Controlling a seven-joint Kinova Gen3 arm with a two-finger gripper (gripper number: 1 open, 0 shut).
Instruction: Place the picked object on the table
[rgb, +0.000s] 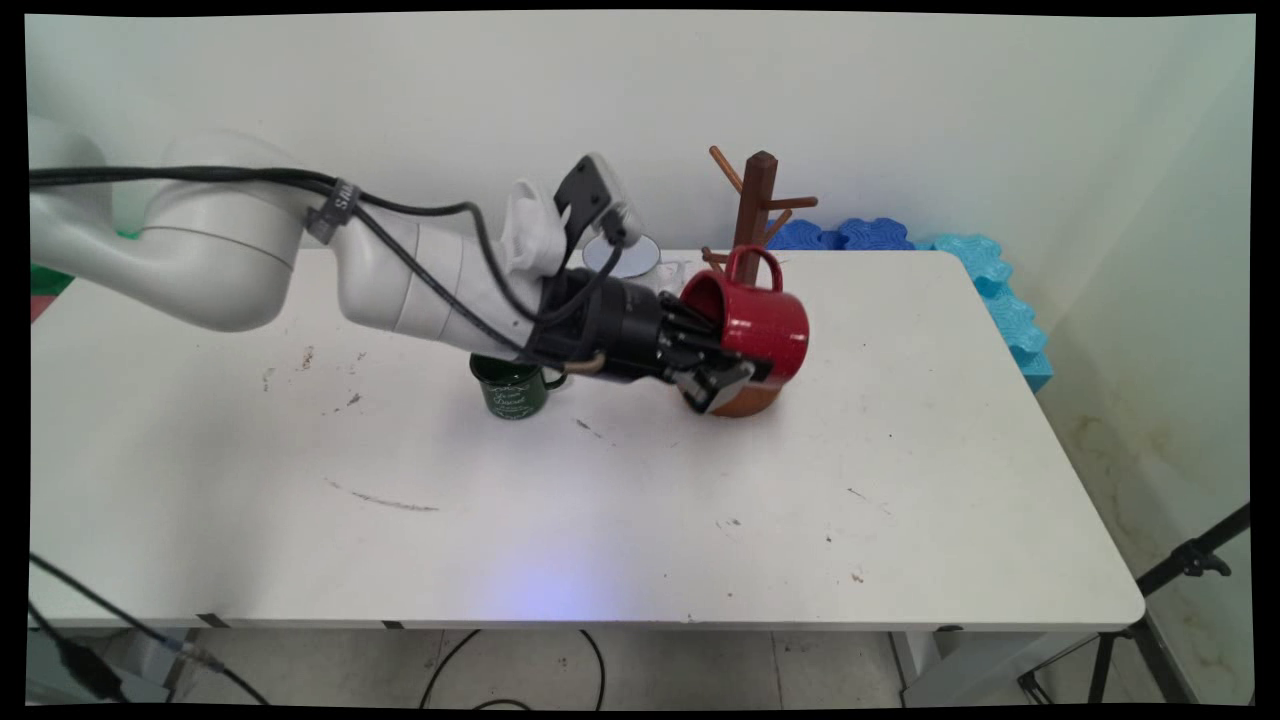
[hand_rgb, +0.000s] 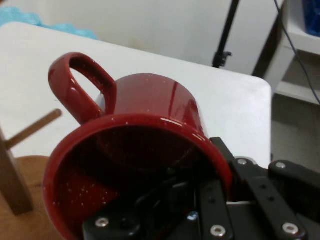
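The white desk (rgb: 620, 520) carries a brown mug tree (rgb: 755, 215) at its far middle. Just in front of the tree, the pincer (rgb: 722, 372) grips a red mug (rgb: 755, 320) by its rim, tipped sideways, handle up. Left sits a green mug (rgb: 513, 388).

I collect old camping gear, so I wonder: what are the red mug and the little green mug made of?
The red mug looks like enamelled metal: glossy, with fine white speckles and a thin rolled rim. The green mug has a similar glossy look and thin rim, so probably enamel too, though less certain from here.
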